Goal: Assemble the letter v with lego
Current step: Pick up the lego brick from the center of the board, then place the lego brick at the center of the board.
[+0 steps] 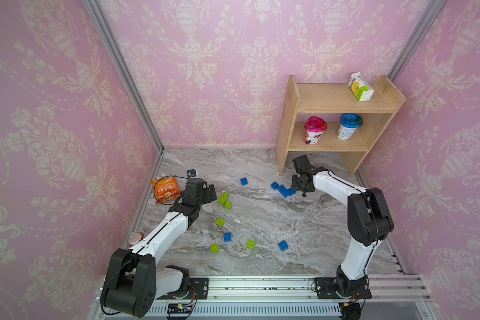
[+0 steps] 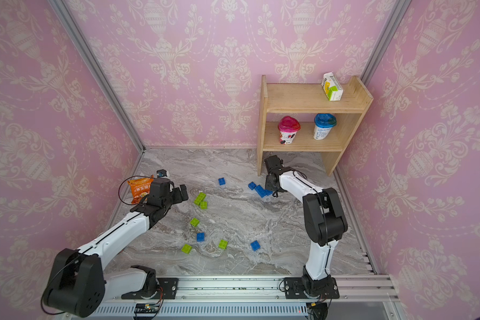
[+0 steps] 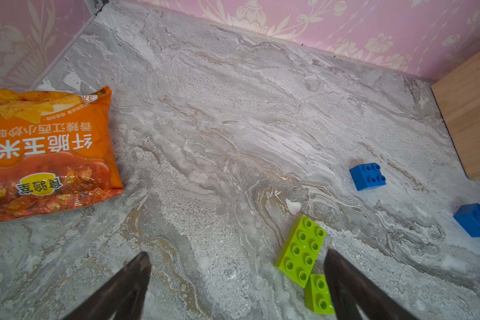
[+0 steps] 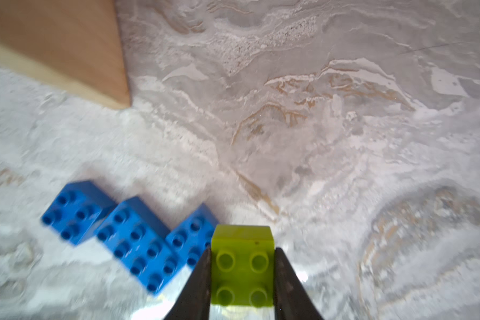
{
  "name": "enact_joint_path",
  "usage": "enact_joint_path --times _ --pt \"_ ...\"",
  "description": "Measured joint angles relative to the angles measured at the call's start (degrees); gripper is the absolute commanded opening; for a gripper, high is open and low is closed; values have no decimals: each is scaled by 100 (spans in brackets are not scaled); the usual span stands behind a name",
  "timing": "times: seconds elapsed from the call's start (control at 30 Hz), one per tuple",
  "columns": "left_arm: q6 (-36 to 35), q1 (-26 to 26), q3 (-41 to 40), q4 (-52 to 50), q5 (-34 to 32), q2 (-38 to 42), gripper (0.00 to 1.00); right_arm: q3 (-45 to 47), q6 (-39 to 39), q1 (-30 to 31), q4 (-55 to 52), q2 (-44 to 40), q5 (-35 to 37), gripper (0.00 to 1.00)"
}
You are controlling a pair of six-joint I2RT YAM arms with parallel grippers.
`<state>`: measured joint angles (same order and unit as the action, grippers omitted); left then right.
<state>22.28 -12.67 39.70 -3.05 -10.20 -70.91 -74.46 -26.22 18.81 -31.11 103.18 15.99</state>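
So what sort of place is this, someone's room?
Probably a robot test booth, not a real room: wallpaper panels in metal framing, two arms bolted to a rail, and lego scattered on a marble-look tabletop.

Both top views overlook the whole table (image 1: 288,216) from above; wrist cameras look closely downward.

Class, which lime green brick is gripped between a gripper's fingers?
The four-stud green brick in the right gripper, beside the blue bricks; the other green bricks lie loose on the table.
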Motion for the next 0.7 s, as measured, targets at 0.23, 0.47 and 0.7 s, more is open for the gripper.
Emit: enact_joint_path --times 0.23,0.47,0.7 --pt "138 -96 -2 -492 120 0 92 254 -540 2098 -278 -483 140 22" --pt "337 -103 -162 -763 118 42 89 164 -979 2898 7 560 -173 27" --pt "490 -103 -164 -844 122 46 88 -2 -1045 2898 175 739 -304 68"
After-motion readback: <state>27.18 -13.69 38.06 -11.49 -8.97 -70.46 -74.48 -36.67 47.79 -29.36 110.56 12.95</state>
